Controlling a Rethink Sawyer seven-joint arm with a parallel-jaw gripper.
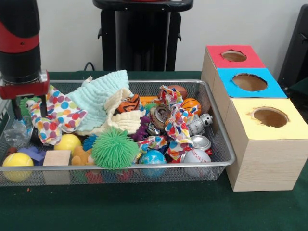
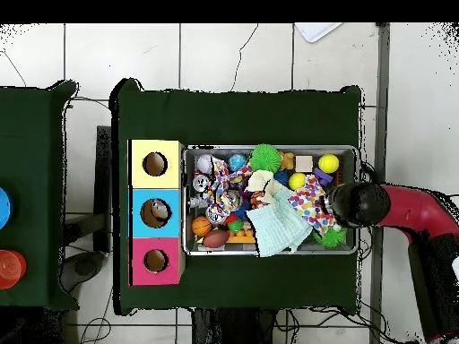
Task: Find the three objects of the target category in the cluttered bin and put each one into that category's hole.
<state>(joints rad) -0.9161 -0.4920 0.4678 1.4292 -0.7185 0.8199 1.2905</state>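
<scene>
The wire mesh bin holds a heap of toys and cloths; it also shows in the overhead view. One crumpled see-through plastic bag lies at the bin's left end. I see no other bags; they may be buried. My gripper hangs low over that left end, just above and behind the bag, partly hidden by a polka-dot cloth. In the overhead view the gripper is over the bin's right end. The red-topped hole is the farthest box on the right, and also shows in the overhead view.
The blue-topped hole and yellow-topped hole stand beside the bin. A mint cloth, green spiky ball, yellow balls, wooden block, drink cans and baseball fill the bin.
</scene>
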